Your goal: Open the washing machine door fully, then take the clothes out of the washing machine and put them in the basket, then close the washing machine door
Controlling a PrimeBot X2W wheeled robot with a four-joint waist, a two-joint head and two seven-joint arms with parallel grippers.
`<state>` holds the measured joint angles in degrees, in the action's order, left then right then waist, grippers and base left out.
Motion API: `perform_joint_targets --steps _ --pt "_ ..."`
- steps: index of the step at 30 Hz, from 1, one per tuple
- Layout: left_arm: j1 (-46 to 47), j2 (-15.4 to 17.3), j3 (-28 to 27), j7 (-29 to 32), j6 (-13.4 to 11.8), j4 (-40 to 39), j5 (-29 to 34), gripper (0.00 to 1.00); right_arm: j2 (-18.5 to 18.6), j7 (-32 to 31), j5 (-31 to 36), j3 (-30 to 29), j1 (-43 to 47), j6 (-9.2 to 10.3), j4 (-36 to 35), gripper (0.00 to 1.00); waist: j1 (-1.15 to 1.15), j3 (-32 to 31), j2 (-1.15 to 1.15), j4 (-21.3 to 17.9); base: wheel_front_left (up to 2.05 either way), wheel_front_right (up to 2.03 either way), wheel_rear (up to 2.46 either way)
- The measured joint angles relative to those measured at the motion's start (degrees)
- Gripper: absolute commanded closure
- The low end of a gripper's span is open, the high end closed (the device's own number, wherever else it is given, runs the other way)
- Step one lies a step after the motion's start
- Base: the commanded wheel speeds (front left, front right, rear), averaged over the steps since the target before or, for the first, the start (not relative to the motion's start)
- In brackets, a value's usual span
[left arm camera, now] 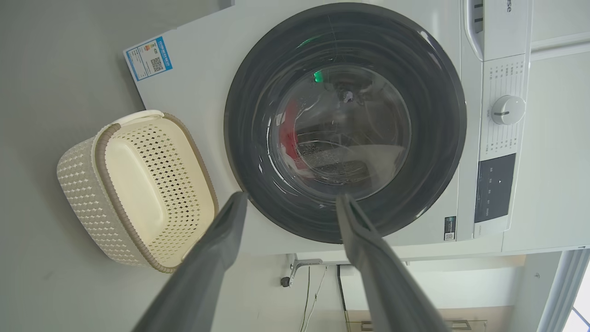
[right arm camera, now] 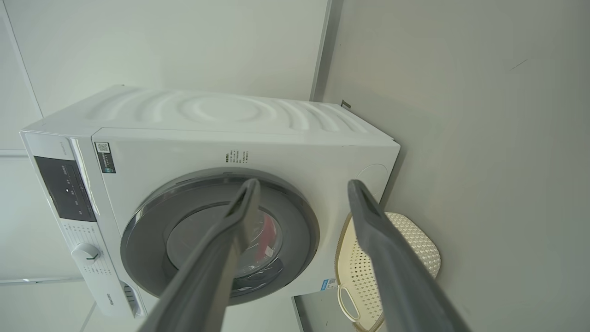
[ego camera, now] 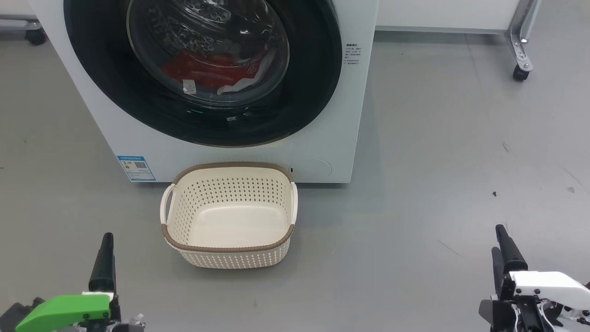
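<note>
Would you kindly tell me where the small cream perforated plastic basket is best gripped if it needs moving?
I would take the cream perforated basket by a looped side handle, from above: it stands upright, and each loop stands off the wall, leaving a gap for one finger.

Grey floor [ego camera: 438, 161] under the washing machine [ego camera: 346, 115], the basket [ego camera: 230, 258] just before it, perhaps touching.

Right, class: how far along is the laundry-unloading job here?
Done: nothing; the glossy black-rimmed round door of the white front-loading washing machine is shut, red clothes inside, cream perforated plastic basket empty. In hand: nothing; left end effector and right end effector hang open. Left: all three steps.
</note>
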<state>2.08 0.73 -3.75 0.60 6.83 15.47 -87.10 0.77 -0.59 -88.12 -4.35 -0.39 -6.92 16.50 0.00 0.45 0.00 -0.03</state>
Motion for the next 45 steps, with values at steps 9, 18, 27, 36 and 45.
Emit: perform_joint_targets --steps 9,18,27,36,45 --pt "0.0 0.1 0.0 -2.3 0.0 -3.2 2.4 0.00 0.1 2.0 3.6 0.3 -1.2 0.00 -2.3 0.00 0.00 0.1 0.00 0.0 0.00 0.00 0.00" --pt "0.2 0.2 0.1 -3.8 0.0 -6.7 6.7 0.00 0.3 4.0 8.3 0.3 -2.5 0.00 -5.1 0.00 0.00 0.0 0.00 0.0 0.00 0.00 0.00" --pt "0.3 1.6 1.7 -5.8 0.0 -8.9 14.6 0.00 0.6 5.8 15.9 2.3 -3.2 0.58 -7.3 0.00 0.00 -0.2 0.00 0.1 0.00 0.00 0.00" --pt "0.2 2.9 3.9 -7.7 0.0 -10.2 23.8 0.00 0.8 7.5 26.4 4.9 -3.3 1.64 -8.7 0.00 0.00 -0.3 0.00 -0.1 0.00 0.00 0.00" --pt "0.1 3.8 5.7 -9.4 0.0 -10.4 35.0 0.00 1.1 9.3 37.2 8.2 -3.3 3.47 -9.0 0.00 0.00 -0.2 0.00 -0.3 0.00 0.00 0.00"
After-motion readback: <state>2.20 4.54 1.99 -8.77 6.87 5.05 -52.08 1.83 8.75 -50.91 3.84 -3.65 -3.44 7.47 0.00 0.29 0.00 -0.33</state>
